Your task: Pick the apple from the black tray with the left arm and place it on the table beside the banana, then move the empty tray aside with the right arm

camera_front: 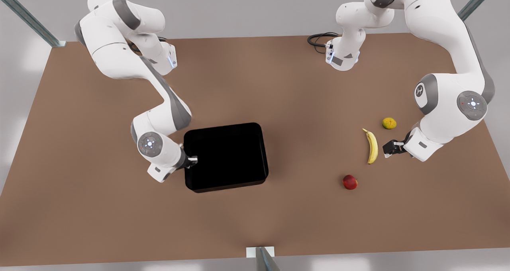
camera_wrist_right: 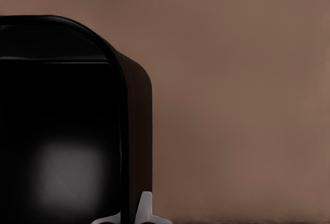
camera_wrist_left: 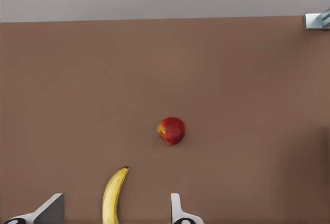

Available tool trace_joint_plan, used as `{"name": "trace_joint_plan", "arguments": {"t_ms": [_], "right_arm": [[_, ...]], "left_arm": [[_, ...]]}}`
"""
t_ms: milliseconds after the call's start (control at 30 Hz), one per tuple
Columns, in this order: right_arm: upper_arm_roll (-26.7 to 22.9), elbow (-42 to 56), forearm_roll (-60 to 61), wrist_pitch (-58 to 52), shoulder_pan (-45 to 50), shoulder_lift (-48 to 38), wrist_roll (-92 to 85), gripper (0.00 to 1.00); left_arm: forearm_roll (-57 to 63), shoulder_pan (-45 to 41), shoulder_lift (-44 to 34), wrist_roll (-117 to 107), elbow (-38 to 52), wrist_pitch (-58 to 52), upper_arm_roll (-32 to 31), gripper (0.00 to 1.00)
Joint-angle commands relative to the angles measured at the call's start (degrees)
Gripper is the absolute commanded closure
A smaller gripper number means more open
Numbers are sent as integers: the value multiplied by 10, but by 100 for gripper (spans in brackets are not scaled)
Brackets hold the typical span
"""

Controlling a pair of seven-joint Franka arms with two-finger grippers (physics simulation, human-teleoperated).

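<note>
My right tool [camera_front: 193, 159] sits at the edge of the black tray [camera_front: 225, 156] on the front view's left, its fingers closed over the low rim; in the right wrist view one pale fingertip [camera_wrist_right: 146, 209] stands just outside the tray wall [camera_wrist_right: 135, 131] while the other is inside it. My left tool [camera_front: 391, 148] hangs empty just beside the banana [camera_front: 372, 146], on the front view's right, with its fingers [camera_wrist_left: 178, 211] spread wide apart; that arm is waiting.

The apple [camera_front: 350, 181] rests on the counter [camera_front: 303, 103] near the banana's lower end, apart from it and well apart from the tray. The left wrist view shows the same: apple [camera_wrist_left: 171, 130] on bare brown surface, banana [camera_wrist_left: 113, 195] between my open fingers. A small yellow-orange fruit [camera_front: 389, 122] lies near the banana's other end.

So I judge the first half done: the apple is out and set down by the banana, and the tray looks empty. What remains is the tray itself. I have its rim gripped, and it still lies mid-counter, so the push or drag aside is the step left.
</note>
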Motion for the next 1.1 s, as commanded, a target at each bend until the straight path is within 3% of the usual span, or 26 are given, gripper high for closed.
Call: {"name": "trace_joint_plan", "arguments": {"t_ms": [0, 133, 267, 333, 467, 733, 767, 800, 833, 900, 1067], "right_arm": [[-24, 3, 25, -92, -2, -18, -164, 91], [-124, 27, 44, -148, -2, -40, -303, 91], [-247, 31, 75, -146, -10, -36, -497, 91], [-282, 48, 78, -136, -14, -16, -560, 91], [-290, 56, 79, -34, -26, 57, -585, 91], [-292, 56, 79, 31, -31, 112, -578, 90], [-292, 56, 79, 31, -31, 112, -577, 80], [-292, 56, 80, 31, -31, 112, -577, 31], [-294, 56, 116, 31, -31, 110, -567, 0], [-291, 56, 125, 21, -28, 62, -562, 0], [-256, 57, 116, -153, 8, -144, -416, 0]], "left_arm": [[0, 0, -1, 1, 0, 0, 0, 0], [1, 0, 0, 1, 0, 0, 0, 0], [1, 1, -1, 2, 1, 0, 0, 0], [2, 0, 0, 1, 3, 0, 0, 0], [3, -2, 10, 6, 7, 7, 0, 0], [4, -2, 10, 4, 9, 7, 0, 0], [3, -1, 10, 7, 9, 7, 0, 0], [3, -2, 10, 7, 12, 10, 0, 0], [8, -2, 14, 7, 19, 12, 0, 0], [17, -3, 15, 6, 18, 12, -1, 0], [23, -2, 16, 7, 19, 12, -1, 0]]}}
